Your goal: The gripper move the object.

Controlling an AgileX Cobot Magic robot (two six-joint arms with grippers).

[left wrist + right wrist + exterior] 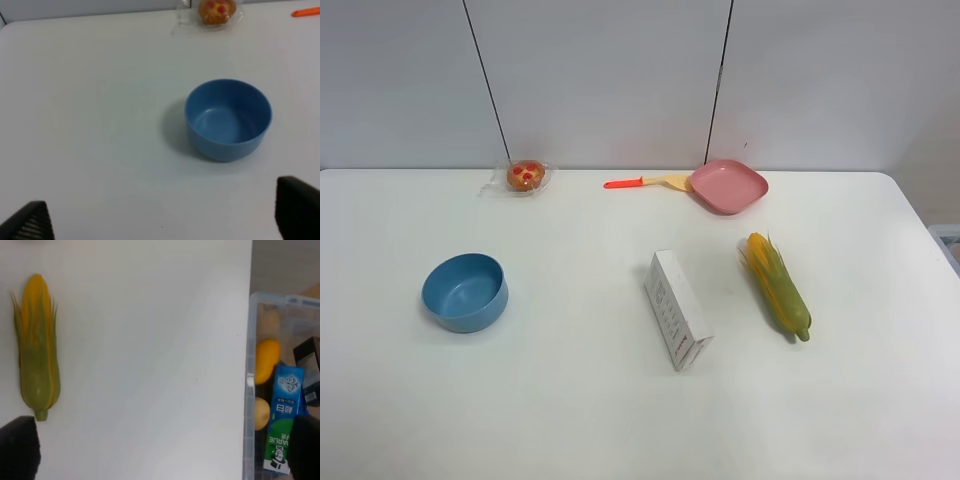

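The object, a toy corn cob [778, 285] with yellow kernels and a green husk, lies flat on the right part of the white table, stem end toward the front. In the right wrist view the corn cob [37, 345] lies beyond and to one side of my right gripper [161, 447], whose jaws stand wide apart and open with nothing between them. My left gripper [163, 215] is open too, hovering empty short of the blue bowl [228, 119]. Neither arm shows in the exterior high view.
A white box [677, 309] lies left of the corn. A blue bowl [466, 291] sits at the left. At the back are a pink plate [727, 186], an orange-handled spatula [645, 182] and a wrapped pastry [525, 176]. A clear bin [280, 390] of items stands past the table's right edge.
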